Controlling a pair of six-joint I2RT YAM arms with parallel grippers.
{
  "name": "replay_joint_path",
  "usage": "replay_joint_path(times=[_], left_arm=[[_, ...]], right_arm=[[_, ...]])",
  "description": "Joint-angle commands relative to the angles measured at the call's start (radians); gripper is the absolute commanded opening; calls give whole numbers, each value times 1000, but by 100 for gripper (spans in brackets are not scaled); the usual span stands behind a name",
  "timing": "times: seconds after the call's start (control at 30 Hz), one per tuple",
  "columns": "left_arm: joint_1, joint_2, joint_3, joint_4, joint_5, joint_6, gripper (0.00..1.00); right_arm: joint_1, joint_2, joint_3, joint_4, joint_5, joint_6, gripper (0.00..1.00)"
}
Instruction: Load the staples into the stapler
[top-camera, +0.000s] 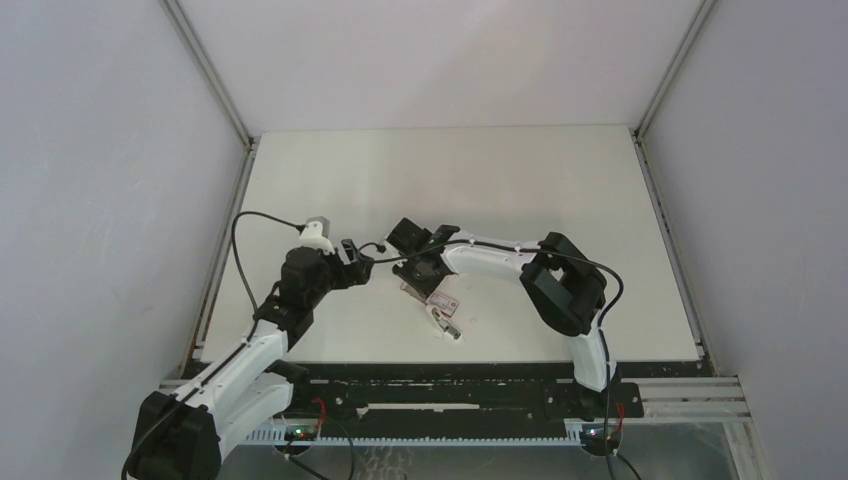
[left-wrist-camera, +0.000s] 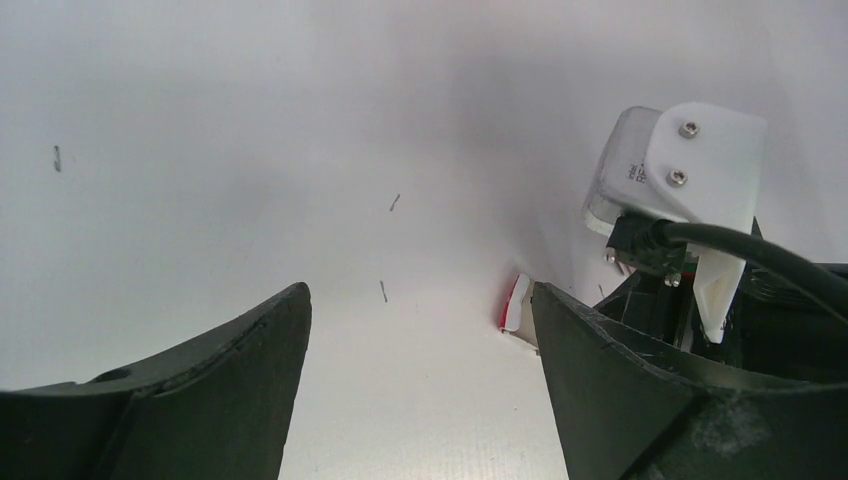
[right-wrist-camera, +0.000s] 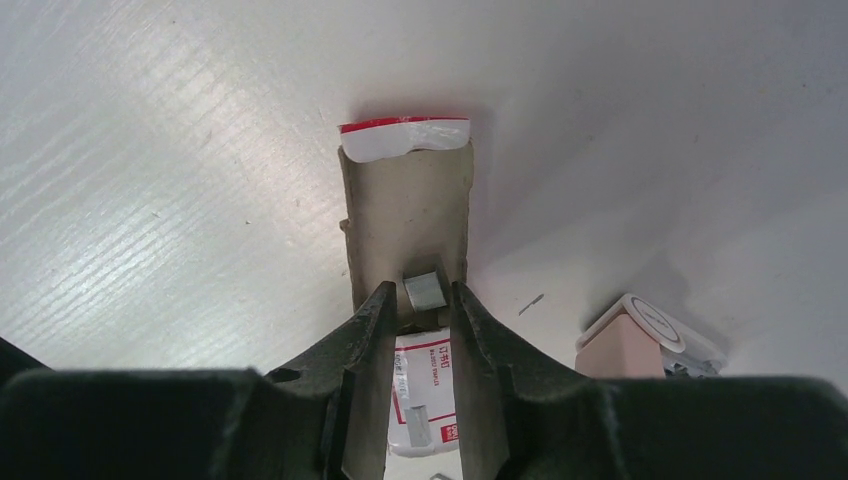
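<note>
Closely set, the black fingers of the right gripper (right-wrist-camera: 421, 305) stand part open around a small grey metal block of staples (right-wrist-camera: 423, 290) at the near end of a flat brown card tray (right-wrist-camera: 400, 210), which has a glossy red-and-white flap (right-wrist-camera: 405, 138) at its far end. A white sleeve (right-wrist-camera: 428, 375) printed in red lies beneath the fingers. The rounded pale-pink stapler (right-wrist-camera: 635, 345) sits near, apart from the tray. The left gripper (left-wrist-camera: 420, 295) stands wide, holding nothing, over the matte white table (left-wrist-camera: 200, 200), which is dotted with thin loose wires (left-wrist-camera: 395, 202).

Brown staple box (right-wrist-camera: 405, 200) with red-edged white flap (right-wrist-camera: 404, 137), grey staples (right-wrist-camera: 424, 291), pale pink stapler (right-wrist-camera: 625, 345)
</note>
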Motion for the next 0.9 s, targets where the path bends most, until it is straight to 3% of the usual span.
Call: replay_joint_path(times=[0.0,0.6,0.87], left_arm=[[8,0,-22,40,-1,20,85],[8,8,-22,41,-5,19,85],[9,12,-22,41,-6,19,85]], right_arm=[[12,-55,-4,30,-11,-84,25],[26,-16,-8,56,21,-151,24],[24,-49,-9,53,-41,-152,26]])
